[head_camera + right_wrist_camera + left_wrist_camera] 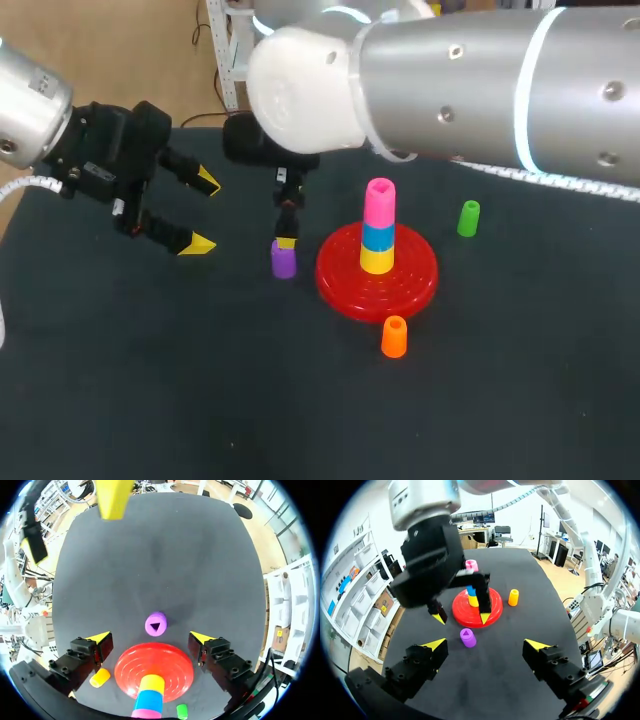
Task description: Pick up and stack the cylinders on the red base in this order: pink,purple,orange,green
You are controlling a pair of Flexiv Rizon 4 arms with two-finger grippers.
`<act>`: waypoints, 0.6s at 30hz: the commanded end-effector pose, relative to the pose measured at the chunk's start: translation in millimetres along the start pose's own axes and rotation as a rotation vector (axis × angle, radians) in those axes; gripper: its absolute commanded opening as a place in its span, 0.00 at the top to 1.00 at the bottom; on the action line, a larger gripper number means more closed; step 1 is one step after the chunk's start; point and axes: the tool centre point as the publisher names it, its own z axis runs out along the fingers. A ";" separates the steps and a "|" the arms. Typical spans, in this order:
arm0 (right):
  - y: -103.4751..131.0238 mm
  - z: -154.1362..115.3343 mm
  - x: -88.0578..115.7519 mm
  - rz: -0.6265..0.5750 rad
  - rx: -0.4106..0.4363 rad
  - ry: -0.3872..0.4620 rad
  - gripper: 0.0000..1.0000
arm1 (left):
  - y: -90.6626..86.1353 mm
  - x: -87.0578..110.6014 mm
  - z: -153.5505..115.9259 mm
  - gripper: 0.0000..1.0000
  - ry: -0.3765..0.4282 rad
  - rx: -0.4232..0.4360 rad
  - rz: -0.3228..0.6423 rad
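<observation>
Purple cylinder [283, 260] looks like the next pick. It stands upright on the black table [150, 380], just left of the red base [340, 280], not touching it.

Right gripper [150, 638] hangs over it, fingers spread wide, nothing held. The cylinder sits ahead of the tips, not yet between them. Left gripper [204, 212] is further left, also wide and empty.

Stack on the base reads yellow piece [376, 260], blue piece [377, 236], then pink cylinder [380, 195] on top. Orange cylinder [394, 337] stands just on the near side of the base, green cylinder [468, 218] off to its far right, both upright.

Handling guess: small hollow plastic part, light and stiff. The wall is smooth, so it could slip, or tip if one finger lands first. Grip across the curved sides around mid-height, close evenly, keep it vertical. The top hole looks triangular, so it may need rotating to seat on the stack.
</observation>
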 end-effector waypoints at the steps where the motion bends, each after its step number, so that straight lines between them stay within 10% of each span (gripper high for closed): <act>1: -9.9 10.0 -7.9 0.001 -0.017 0.035 0.00 | 0.1 0.4 0.6 0.00 0.001 -0.001 0.000; 18: -5.0 29.0 -3.8 0.006 -0.041 0.033 0.00 | 0.1 0.4 0.6 0.00 0.001 -0.001 0.000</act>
